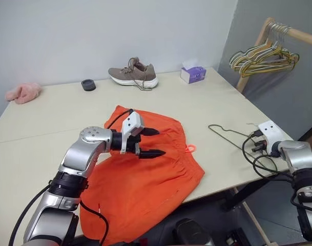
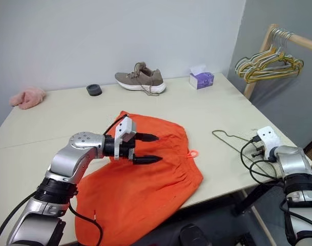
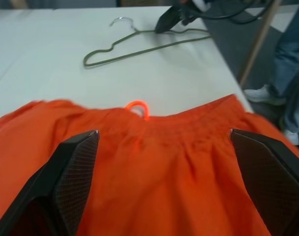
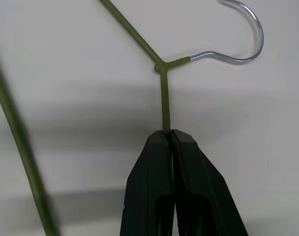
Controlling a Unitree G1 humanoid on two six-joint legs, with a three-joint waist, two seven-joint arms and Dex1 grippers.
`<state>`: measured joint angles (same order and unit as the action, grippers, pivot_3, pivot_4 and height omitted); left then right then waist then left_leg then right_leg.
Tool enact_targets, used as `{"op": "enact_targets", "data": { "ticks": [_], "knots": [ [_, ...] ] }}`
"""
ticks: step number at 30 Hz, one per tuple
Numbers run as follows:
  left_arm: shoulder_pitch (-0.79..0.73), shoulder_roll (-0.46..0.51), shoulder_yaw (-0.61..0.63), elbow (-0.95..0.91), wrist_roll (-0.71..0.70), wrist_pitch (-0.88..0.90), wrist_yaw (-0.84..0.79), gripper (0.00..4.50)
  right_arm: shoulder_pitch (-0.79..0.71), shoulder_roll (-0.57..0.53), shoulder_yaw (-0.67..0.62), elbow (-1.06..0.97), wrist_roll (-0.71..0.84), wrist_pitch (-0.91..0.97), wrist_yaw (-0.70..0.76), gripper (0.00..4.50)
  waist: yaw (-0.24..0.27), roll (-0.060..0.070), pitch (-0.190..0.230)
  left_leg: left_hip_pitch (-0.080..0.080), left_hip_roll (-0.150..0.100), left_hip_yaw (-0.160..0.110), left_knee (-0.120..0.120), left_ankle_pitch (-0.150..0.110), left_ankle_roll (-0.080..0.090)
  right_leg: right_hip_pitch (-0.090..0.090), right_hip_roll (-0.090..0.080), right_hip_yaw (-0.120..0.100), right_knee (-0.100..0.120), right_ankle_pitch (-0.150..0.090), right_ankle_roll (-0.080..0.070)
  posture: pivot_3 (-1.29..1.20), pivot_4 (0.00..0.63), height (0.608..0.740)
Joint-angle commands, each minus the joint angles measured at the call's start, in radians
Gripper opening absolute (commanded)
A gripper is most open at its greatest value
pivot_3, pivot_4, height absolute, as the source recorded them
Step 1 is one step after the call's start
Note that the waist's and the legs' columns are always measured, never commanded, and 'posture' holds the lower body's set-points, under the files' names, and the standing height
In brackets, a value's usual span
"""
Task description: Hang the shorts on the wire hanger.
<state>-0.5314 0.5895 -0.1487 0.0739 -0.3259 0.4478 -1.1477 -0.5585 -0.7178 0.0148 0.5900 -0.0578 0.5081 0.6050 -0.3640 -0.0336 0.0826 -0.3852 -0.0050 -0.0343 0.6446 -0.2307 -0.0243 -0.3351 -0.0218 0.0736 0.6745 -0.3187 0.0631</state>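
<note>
The orange shorts [image 1: 145, 179] lie spread on the table, waistband toward the right, with a small drawstring loop [image 1: 190, 148] beside it. My left gripper [image 1: 161, 142] hovers open just above the shorts, pointing at the waistband; in the left wrist view its fingers [image 3: 75, 172] stand wide apart over the fabric. The wire hanger [image 1: 230, 134] lies flat on the table right of the shorts, near the table's right edge. My right gripper [image 4: 166, 133] is shut on the wire hanger [image 4: 164, 103] just below the neck, where the silver hook begins.
At the back of the table are a brown shoe [image 1: 133, 74], a purple tissue box [image 1: 193, 74], a black round object [image 1: 88, 84] and a pink fluffy item [image 1: 23, 93]. A wooden rack with coloured hangers [image 1: 263, 56] stands off the table's right. A person's legs [image 3: 291, 73] are beyond the table's front edge.
</note>
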Motion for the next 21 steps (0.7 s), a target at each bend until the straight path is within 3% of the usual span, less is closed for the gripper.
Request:
{"op": "enact_targets", "data": {
  "ticks": [1,9,13,21],
  "knots": [
    [-0.059,-0.015,0.044,0.062,0.029,-0.043,0.070,4.50,0.003,-0.035,-0.023,-0.154,-0.015,-0.103,-0.026,0.01,0.006,0.007,0.005,-0.001,0.000,0.000,0.000,0.000,0.000,-0.001,0.000,0.000,0.000,0.000,0.000,-0.32,0.056,0.740],
    [-0.151,-0.060,0.080,0.212,0.046,-0.050,0.165,4.50,0.082,-0.094,-0.014,-0.470,-0.113,-0.304,-0.104,0.01,0.014,0.010,0.006,-0.015,0.000,-0.002,0.000,0.000,0.000,-0.015,-0.001,-0.002,0.005,0.000,0.001,-0.33,0.061,0.740],
    [-0.188,-0.075,0.075,0.220,0.007,0.010,0.113,4.50,0.094,-0.122,0.042,-0.593,-0.199,-0.479,-0.108,0.01,0.015,0.011,0.007,-0.015,-0.001,-0.002,0.000,0.000,0.000,-0.015,-0.002,-0.003,0.006,0.000,0.000,-0.34,0.062,0.740],
    [-0.236,-0.066,0.013,0.241,0.029,0.032,0.005,4.50,0.048,-0.082,0.127,-0.700,-0.260,-0.622,-0.061,0.01,0.001,0.011,0.007,-0.014,-0.001,-0.002,0.000,0.000,0.000,-0.015,-0.001,-0.003,0.006,-0.001,0.002,-0.36,0.060,0.740]
  ]
}}
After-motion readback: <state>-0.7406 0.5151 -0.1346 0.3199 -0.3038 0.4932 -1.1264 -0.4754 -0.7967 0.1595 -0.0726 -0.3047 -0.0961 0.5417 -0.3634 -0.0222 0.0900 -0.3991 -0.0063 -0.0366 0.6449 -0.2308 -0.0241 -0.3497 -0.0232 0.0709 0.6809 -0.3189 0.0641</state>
